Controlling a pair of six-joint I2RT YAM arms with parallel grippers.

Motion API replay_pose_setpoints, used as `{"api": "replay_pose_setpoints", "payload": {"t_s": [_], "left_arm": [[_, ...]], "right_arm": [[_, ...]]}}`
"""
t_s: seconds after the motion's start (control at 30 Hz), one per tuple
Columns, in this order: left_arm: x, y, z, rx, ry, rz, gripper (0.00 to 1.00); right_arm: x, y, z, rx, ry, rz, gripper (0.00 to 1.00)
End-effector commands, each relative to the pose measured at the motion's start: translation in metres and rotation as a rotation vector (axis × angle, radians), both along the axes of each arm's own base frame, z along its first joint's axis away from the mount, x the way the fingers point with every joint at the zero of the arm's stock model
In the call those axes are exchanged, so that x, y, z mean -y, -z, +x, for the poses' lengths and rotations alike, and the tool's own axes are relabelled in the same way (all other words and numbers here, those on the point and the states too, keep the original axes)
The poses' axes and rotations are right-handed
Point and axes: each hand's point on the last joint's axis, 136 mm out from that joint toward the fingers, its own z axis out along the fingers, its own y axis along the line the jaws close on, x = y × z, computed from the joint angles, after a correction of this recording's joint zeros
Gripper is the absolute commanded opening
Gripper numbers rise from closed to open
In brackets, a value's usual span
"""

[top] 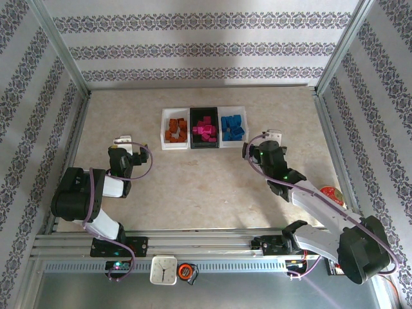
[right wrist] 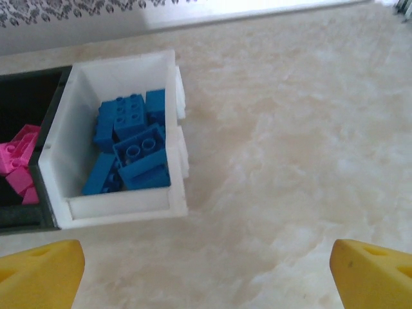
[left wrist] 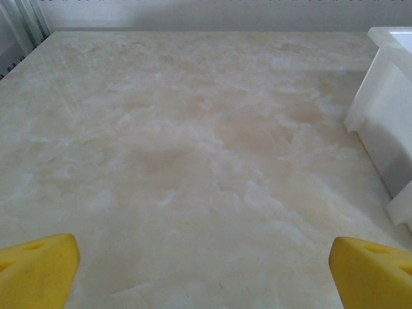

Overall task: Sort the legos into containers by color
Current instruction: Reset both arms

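Sorted legos and the two arms, the left nearly still and the right moving. The orange-brown legos [top: 175, 131] are held in the left white bin [top: 174, 145], the pink legos [top: 205, 129] in the black bin [top: 205, 146] and the blue legos [top: 232, 126] in the right white bin [top: 233, 143]. The three containers are set side by side in a row at the far middle of the marbled worktop [top: 193, 187]. The left fingers [left wrist: 38, 270] are spread wide and empty above bare worktop, with the left white bin's outer wall seen near them to the right. The right fingers [right wrist: 373, 273] are likewise spread wide and empty, near the right white bin, in which the blue legos are seen heaped. A white clock [top: 163, 270] and a tape measure [top: 187, 272] are seen at the near rail.
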Motion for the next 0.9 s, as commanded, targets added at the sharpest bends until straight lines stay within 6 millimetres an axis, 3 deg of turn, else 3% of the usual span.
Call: {"api": "replay_pose_setpoints", "payload": {"t_s": [0.0, 0.17, 0.33, 0.6, 0.87], "left_arm": [[-0.004, -0.011, 0.006, 0.045, 0.001, 0.006, 0.99], [-0.001, -0.009, 0.009, 0.021, 0.015, 0.006, 0.99], [0.000, -0.009, 0.009, 0.017, 0.021, 0.007, 0.99], [0.001, -0.008, 0.010, 0.014, 0.032, 0.006, 0.99], [0.003, -0.007, 0.010, 0.009, 0.043, 0.007, 0.99]], "right_arm": [[0.025, -0.024, 0.017, 0.103, 0.052, -0.105, 0.98], [0.073, -0.029, 0.034, 0.124, 0.151, -0.176, 0.98], [0.100, 0.002, 0.049, 0.091, 0.154, -0.218, 0.98], [0.102, 0.050, 0.067, 0.121, 0.077, -0.112, 0.98], [0.098, 0.050, 0.069, 0.124, 0.046, -0.105, 0.98]]}}
